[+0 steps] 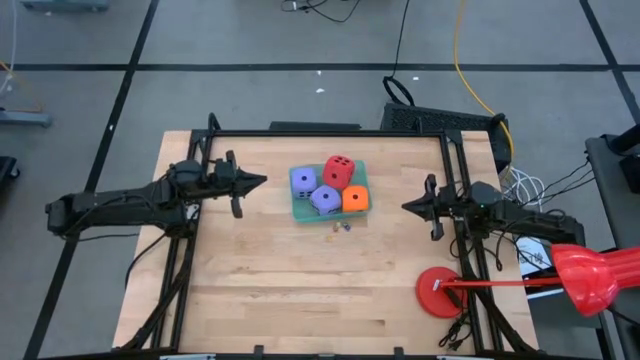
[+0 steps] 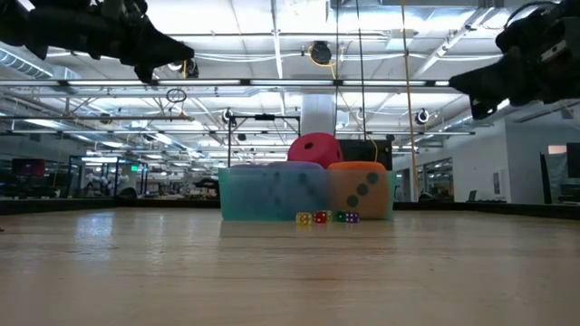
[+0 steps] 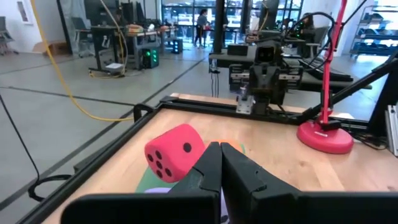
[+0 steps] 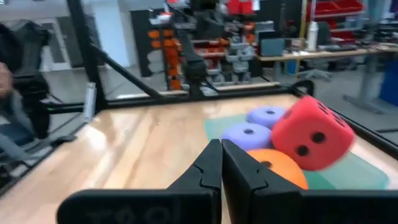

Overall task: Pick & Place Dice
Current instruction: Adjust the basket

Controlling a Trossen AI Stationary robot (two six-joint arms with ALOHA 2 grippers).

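Observation:
Several soft dice sit on a green tray (image 1: pixel 300 210) in the middle of the table: a red one (image 1: pixel 339 171) resting on top of the others, two purple-blue ones (image 1: pixel 303 181) (image 1: pixel 325 199) and an orange one (image 1: pixel 355 199). Several tiny dice (image 1: pixel 342 227) lie on the wood just in front of the tray. My left gripper (image 1: pixel 262 181) hovers shut to the left of the tray, pointing level at it. My right gripper (image 1: pixel 405 207) hovers shut to the right of it, also level. Both hold nothing.
A red round-based stand (image 1: pixel 440 292) with a red lamp-like head (image 1: pixel 590 277) stands at the table's near right corner. A black frame (image 1: pixel 330 132) runs along the table's edges. Bare wood lies in front of the tray and on both sides of it.

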